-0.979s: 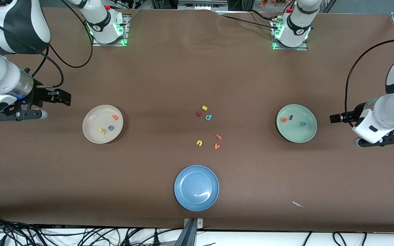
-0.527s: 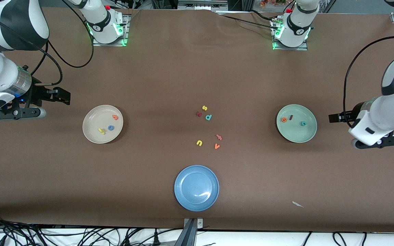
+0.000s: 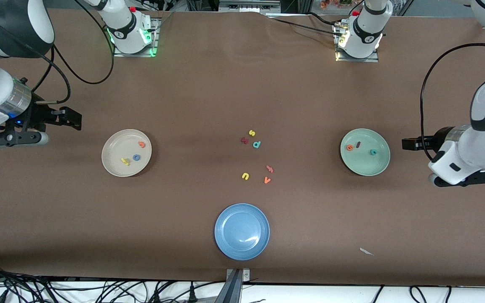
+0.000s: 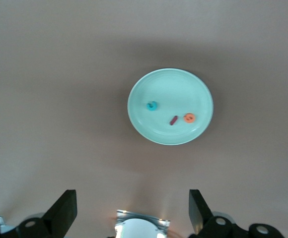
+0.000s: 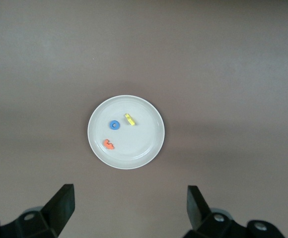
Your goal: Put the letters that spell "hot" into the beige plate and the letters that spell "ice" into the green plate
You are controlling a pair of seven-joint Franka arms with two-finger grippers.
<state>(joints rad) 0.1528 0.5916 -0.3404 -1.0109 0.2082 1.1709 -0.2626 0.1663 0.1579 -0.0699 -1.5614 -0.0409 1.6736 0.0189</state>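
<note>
The 3 "hot" letters, a yellow h, blue o and orange t, are all found in the beige plate. The dark red i, teal c and orange e are seen in the green plate, all apart.

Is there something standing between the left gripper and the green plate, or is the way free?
Nothing visible. The left gripper, open, is beside the green plate; only bare table lies between.
</note>
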